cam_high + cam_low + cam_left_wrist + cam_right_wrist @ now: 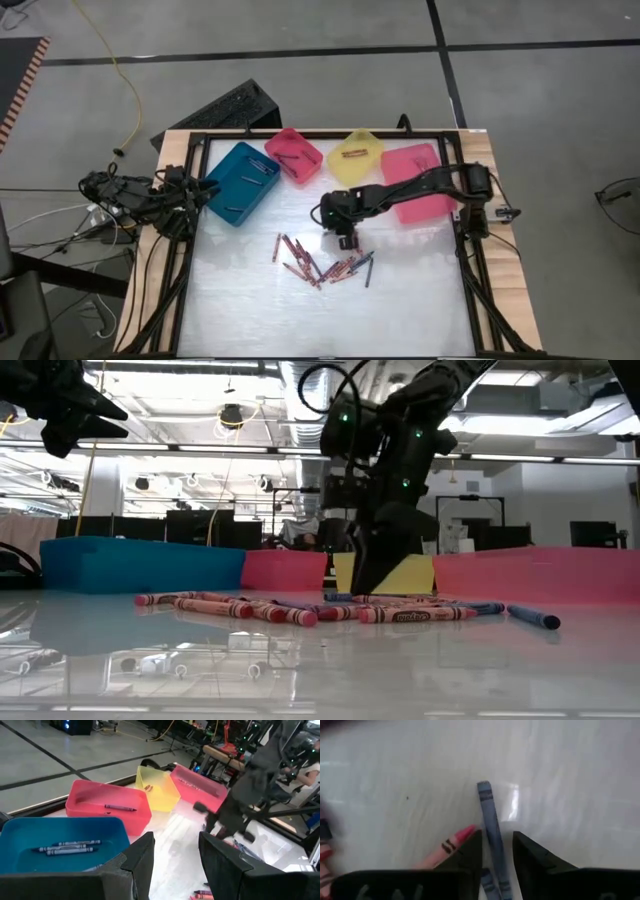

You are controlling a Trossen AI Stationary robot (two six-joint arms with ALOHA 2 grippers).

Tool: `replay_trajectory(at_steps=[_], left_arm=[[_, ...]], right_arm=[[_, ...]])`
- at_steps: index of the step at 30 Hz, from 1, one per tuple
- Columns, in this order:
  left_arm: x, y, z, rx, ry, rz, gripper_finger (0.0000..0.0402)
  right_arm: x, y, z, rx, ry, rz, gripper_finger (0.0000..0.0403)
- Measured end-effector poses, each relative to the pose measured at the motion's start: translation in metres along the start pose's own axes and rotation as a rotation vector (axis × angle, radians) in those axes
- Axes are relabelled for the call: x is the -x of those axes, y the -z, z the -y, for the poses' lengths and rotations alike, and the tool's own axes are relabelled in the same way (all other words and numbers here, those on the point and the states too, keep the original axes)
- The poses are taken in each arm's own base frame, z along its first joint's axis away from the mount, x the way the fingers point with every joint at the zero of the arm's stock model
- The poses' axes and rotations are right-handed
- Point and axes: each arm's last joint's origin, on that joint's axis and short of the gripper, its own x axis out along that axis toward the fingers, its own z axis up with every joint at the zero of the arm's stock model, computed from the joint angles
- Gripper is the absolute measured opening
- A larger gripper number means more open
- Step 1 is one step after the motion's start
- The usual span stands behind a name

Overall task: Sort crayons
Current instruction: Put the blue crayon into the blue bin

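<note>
A loose pile of crayons (318,264), mostly red with some dark blue, lies flat on the white tabletop near its middle. My right gripper (346,240) hangs over the pile's far right end, pointing steeply down, fingers open. In the right wrist view a blue crayon (487,805) lies along the gap between the fingers, which stand on either side of it, and a red crayon's tip (462,836) shows beside one finger. My left gripper (175,845) waits open at the table's left edge, by the teal bin (240,182).
Along the far edge stand the teal bin, a small pink bin (293,155), a yellow bin (355,157) and a larger pink bin (420,182), each holding one or more crayons. A single blue crayon (535,618) lies apart at the pile's right. Bare white surface stretches toward the near edge.
</note>
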Motion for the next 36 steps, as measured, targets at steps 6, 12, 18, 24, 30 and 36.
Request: replay_trajectory(at_steps=[6,12,18,24,30,36], left_arm=[[0.0,0.0,0.0,-0.001,-0.002,0.0,0.0145],[0.0,0.0,0.0,0.002,-0.004,0.001,0.0145],[0.0,0.0,0.0,0.002,-0.004,0.001,0.0145],[0.0,0.0,0.0,0.002,-0.005,0.001,0.0145],[0.0,0.0,0.0,0.002,-0.005,0.001,0.0145],[0.0,0.0,0.0,0.002,-0.004,0.0,0.0145]], right_arm=[[-0.021,0.004,0.0,-0.009,0.011,-0.039,0.0109],[-0.02,0.004,0.001,-0.046,0.029,-0.044,0.0086],[-0.02,0.005,0.001,-0.089,0.036,-0.046,0.0025],[-0.019,0.001,0.002,-0.122,0.04,-0.027,0.0007],[-0.012,-0.014,0.004,-0.13,0.046,0.014,0.0003],[-0.001,-0.043,0.009,-0.095,0.077,0.198,0.0003]])
